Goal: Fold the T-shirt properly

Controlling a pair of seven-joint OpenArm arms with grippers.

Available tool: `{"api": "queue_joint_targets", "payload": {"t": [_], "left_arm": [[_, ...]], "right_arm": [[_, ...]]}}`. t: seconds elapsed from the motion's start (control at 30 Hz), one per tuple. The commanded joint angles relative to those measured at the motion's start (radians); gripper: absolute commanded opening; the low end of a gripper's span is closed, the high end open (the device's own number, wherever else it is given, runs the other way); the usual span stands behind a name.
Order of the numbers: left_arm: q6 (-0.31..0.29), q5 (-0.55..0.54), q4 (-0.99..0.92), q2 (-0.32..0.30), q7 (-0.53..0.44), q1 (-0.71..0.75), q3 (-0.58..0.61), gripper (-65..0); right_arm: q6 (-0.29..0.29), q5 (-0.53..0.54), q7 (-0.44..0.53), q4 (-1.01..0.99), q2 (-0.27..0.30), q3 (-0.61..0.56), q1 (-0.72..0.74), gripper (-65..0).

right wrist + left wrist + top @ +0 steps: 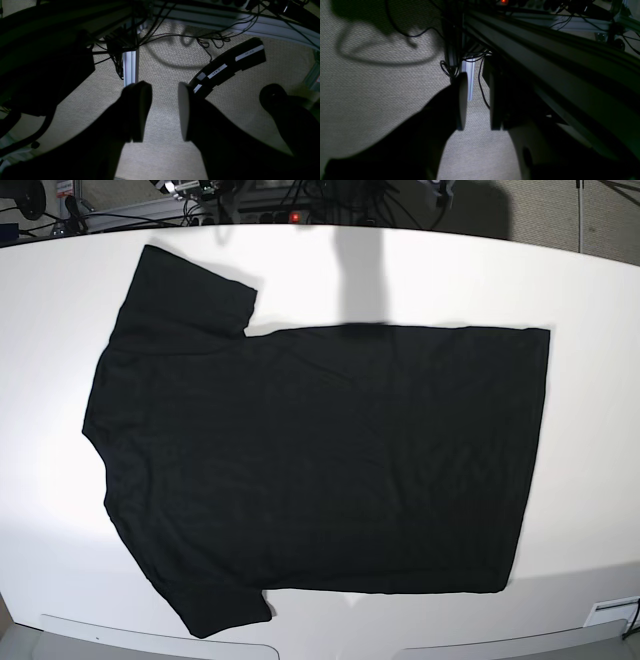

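White tabletop (590, 290) is carrying the T-shirt (320, 460), lying flat, plain side up, sleeves toward the base view's left. No fold is showing; all folding is remaining. I'm holding my left gripper (476, 101) and right gripper (165, 112) parted and empty over woven flooring (162, 150). Neither arm is appearing in the base view.

Woven grey carpet (162, 140) lies below the jaws. Aluminium frame rails (545, 62) and loose black cables (175, 37) run ahead of them, dimly lit.
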Motion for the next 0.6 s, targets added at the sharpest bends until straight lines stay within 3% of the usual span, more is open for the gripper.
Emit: {"api": "queue_joint_targets", "payload": {"t": [0.0,0.23,0.4,0.57], "left_arm": [[-0.008,-0.003,0.003,0.0,-0.005,0.008,0.001,-49.5],[-0.008,-0.003,0.003,0.0,-0.004,0.009,0.001,-49.5],[-0.009,-0.003,0.003,0.0,-0.005,0.013,0.001,-49.5],[-0.009,-0.003,0.003,0.0,-0.005,0.014,0.001,-49.5]], "right_arm": [[0.01,0.006,-0.004,0.006,0.011,0.001,-0.002,-42.3],[0.01,0.01,-0.003,0.006,0.015,0.001,-0.002,-42.3],[0.01,0.089,-0.005,0.006,0.015,0.001,-0.002,-42.3],[0.011,0.095,-0.007,0.006,0.021,0.001,-0.003,-42.3]]}}
